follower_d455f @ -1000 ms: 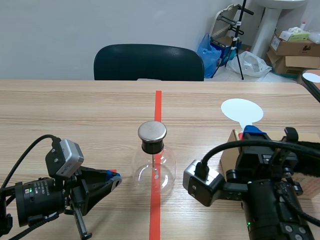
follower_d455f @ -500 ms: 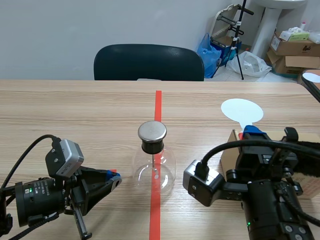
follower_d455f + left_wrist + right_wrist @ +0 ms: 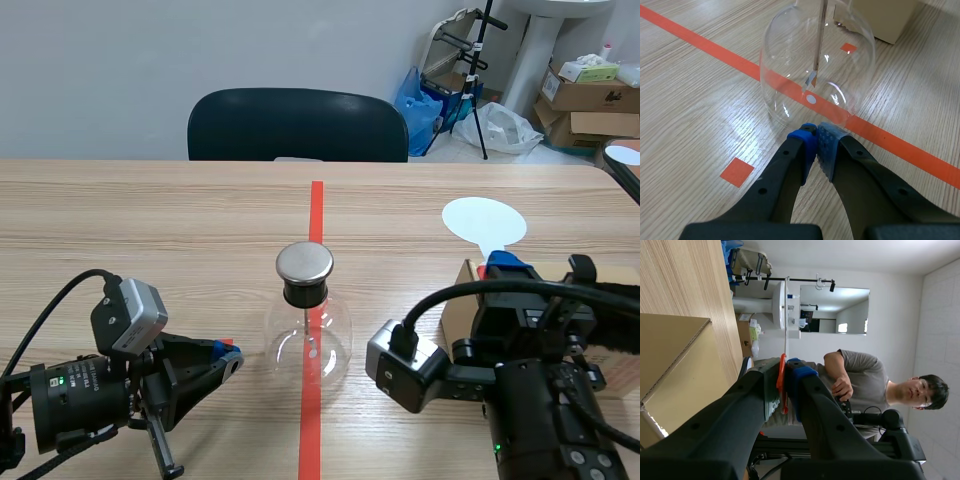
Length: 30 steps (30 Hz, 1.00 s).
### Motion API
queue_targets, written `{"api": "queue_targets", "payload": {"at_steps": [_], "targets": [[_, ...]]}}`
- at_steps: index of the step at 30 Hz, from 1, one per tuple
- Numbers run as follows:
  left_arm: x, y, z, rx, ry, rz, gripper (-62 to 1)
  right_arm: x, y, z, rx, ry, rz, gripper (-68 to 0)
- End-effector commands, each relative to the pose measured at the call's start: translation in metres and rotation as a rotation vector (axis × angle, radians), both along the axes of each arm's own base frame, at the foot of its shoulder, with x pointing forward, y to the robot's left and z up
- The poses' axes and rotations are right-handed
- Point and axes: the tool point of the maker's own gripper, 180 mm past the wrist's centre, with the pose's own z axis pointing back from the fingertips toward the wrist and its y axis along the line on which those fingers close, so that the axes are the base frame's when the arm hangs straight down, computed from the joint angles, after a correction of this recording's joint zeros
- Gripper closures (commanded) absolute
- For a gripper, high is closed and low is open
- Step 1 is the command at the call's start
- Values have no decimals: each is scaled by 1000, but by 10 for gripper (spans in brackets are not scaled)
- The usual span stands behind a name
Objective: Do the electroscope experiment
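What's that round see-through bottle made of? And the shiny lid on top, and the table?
The bottle looks like clear glass: you can see the table right through it, and it has bright glints. Its lid seems to be brushed metal, silver-grey with a soft shine. The table shows pale wood grain, though it may be a printed wood-look top.

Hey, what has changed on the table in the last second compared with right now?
Nothing visibly changed. The left gripper stays shut on nothing, its tips by the glass flask. The right gripper stays shut on the orange handle of the white disc.
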Motion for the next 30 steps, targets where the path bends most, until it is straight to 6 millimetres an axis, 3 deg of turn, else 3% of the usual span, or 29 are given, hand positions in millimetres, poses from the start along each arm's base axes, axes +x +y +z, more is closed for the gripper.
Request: {"api": "queue_targets", "payload": {"at_steps": [1, 30], "targets": [[6, -4, 11, -34, -28, 3, -32, 5, 0, 12, 11, -39, -1, -10], [6, -4, 11, -34, -28, 3, -32, 5, 4, 12, 10, -38, 21, -10]]}}
